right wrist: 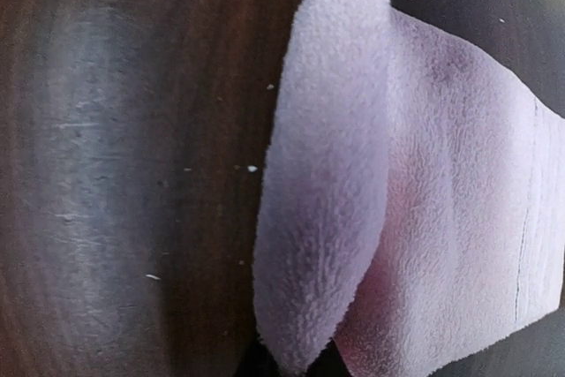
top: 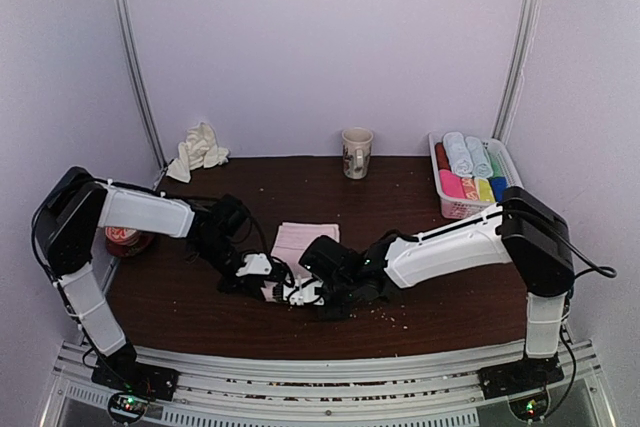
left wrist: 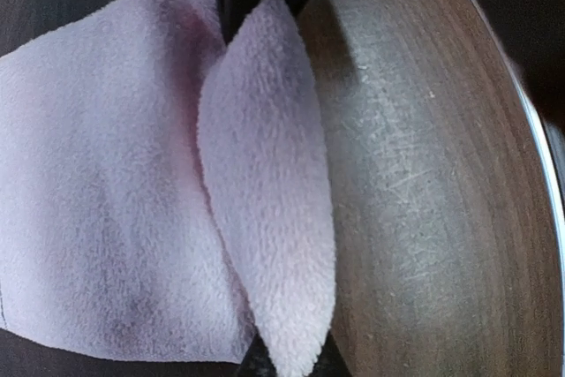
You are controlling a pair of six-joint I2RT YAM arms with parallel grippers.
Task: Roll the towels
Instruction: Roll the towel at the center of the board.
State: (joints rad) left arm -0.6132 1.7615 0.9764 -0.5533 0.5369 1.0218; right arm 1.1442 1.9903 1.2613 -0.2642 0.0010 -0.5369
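The pale pink towel (top: 305, 239) lies flat near the middle of the table (top: 190, 297), with its near edge raised where the two arms meet. The left gripper (left wrist: 265, 183) has its jaws nearly closed, one finger on each side of an upright fold of that edge, which fills the gap between them. The right gripper (right wrist: 340, 165) holds a like fold the same way.

Lab test booth: plain white walls (top: 320, 47) around a wooden table (top: 180, 297)
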